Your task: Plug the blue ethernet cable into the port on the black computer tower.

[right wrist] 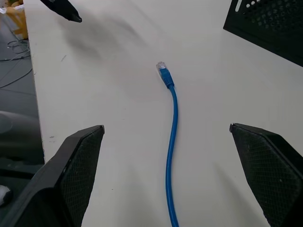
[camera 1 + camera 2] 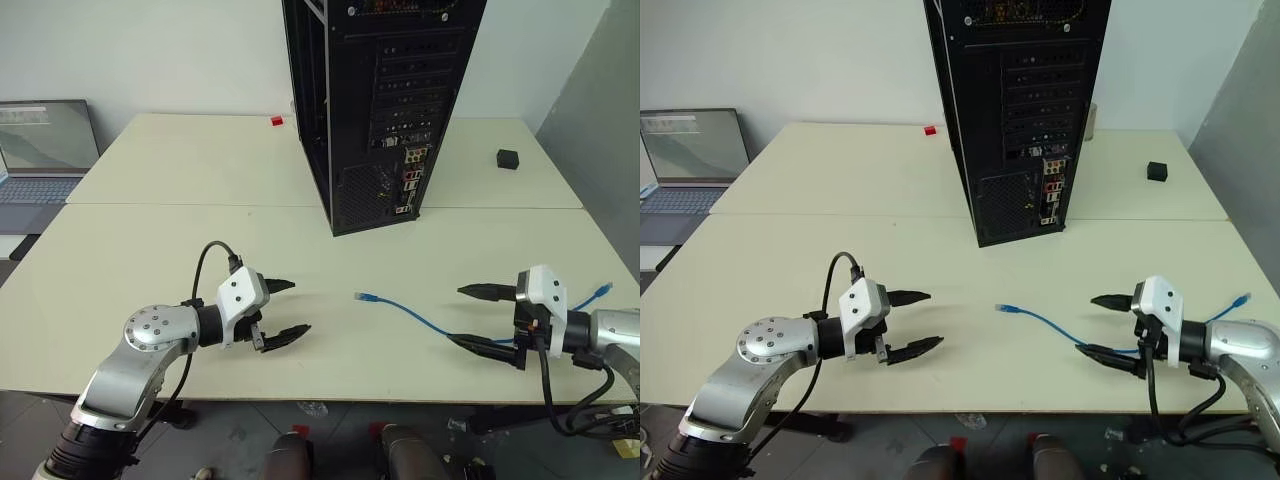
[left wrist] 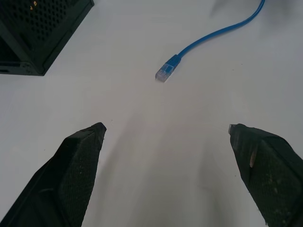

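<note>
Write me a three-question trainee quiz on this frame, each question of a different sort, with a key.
1. True or false: the blue ethernet cable is already plugged into the black computer tower.
2. Multiple choice: the cable's nearer plug lies
A. between the two grippers on the table
B. on the laptop
C. inside the tower
3. Short answer: what state are the left gripper and the right gripper in?

Key
1. False: it lies loose on the table, apart from the tower.
2. A
3. Both open and empty.
</note>
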You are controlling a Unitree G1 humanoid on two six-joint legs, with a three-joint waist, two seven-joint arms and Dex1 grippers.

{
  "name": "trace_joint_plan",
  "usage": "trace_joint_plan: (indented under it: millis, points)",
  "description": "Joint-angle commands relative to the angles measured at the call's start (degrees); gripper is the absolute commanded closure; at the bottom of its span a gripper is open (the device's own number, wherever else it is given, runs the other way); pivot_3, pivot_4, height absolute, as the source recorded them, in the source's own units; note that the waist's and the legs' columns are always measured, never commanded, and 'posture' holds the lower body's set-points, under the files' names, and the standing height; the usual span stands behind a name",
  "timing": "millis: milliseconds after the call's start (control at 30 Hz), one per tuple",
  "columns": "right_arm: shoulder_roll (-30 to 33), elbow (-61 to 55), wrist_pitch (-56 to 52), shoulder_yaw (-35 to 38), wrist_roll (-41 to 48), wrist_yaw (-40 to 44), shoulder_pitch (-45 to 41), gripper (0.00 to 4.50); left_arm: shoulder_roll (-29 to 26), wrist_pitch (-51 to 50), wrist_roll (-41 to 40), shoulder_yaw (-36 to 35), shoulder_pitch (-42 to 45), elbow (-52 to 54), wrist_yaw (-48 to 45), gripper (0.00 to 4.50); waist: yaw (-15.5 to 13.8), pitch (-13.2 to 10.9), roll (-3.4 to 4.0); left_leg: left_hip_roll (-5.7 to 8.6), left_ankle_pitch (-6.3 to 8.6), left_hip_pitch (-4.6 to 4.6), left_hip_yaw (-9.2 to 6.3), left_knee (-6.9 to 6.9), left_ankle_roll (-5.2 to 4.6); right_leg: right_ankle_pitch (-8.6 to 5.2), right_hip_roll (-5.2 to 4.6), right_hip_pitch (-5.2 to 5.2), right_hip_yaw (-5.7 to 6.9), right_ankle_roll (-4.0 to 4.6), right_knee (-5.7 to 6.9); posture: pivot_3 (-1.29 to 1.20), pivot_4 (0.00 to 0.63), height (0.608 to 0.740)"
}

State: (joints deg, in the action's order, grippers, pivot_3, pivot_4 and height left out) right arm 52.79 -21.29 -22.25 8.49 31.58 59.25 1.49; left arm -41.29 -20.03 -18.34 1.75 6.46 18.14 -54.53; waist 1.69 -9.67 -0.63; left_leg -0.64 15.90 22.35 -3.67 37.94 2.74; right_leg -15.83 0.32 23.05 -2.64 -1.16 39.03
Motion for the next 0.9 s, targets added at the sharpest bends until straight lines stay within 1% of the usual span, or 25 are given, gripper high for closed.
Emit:
trace_joint_plan:
  millis: [33,333,467,667,800,900]
  points:
    - [0.7,-1.1,-0.3,2.0,0.6,0.9,-0.8,0.0,0.3,1.6,-1.9,-1.9,-0.4,2.2,-0.4,0.05,0.0,0.0,0.0,0.0,0.0,0.0,0.0,0.0,0.0,0.0,0.0,0.0,0.0,0.0,0.0,0.0,0.15,0.74]
    - [0.1,-1.3,-1.0,1.2,0.3,0.6,-1.3,0.0,0.1,3.2,-0.2,-0.7,-2.1,3.9,1.2,0.05,0.0,0.0,0.0,0.0,0.0,0.0,0.0,0.01,0.0,0.0,0.0,0.0,0.0,0.0,0.01,0.0,0.15,0.74]
    - [-1.3,-1.0,-0.6,-1.0,-0.8,-0.1,-3.0,0.0,-0.5,2.7,-0.7,0.0,-3.2,5.0,0.5,0.05,0.1,0.0,0.0,-0.02,0.0,-0.01,0.0,0.01,0.0,0.0,0.01,0.0,0.0,0.0,0.01,0.0,0.15,0.74]
    - [-6.6,2.1,-1.3,-9.0,-4.9,-1.8,-11.0,0.0,-1.6,2.4,0.2,1.7,-3.3,5.5,-1.0,0.05,0.1,0.0,0.0,-0.04,0.0,-0.02,0.01,0.01,0.0,0.0,0.04,0.0,-0.01,0.0,0.01,0.0,0.15,0.74]
    - [-12.1,8.4,0.5,-15.5,-9.5,-2.6,-16.5,0.0,-1.8,0.8,-0.9,1.9,-2.6,5.5,-2.1,0.05,0.1,0.0,-0.01,-0.03,0.0,-0.01,0.01,0.02,0.0,0.0,0.07,0.01,-0.01,0.01,0.02,0.0,0.15,0.74]
    - [-16.1,14.7,4.1,-19.4,-13.6,-2.6,-19.7,0.0,-1.6,0.1,-1.1,1.9,-1.7,5.2,-2.1,0.05,0.1,0.0,-0.02,-0.04,0.0,0.01,0.0,0.01,0.0,0.01,0.06,0.04,0.0,0.02,0.02,0.0,0.15,0.74]
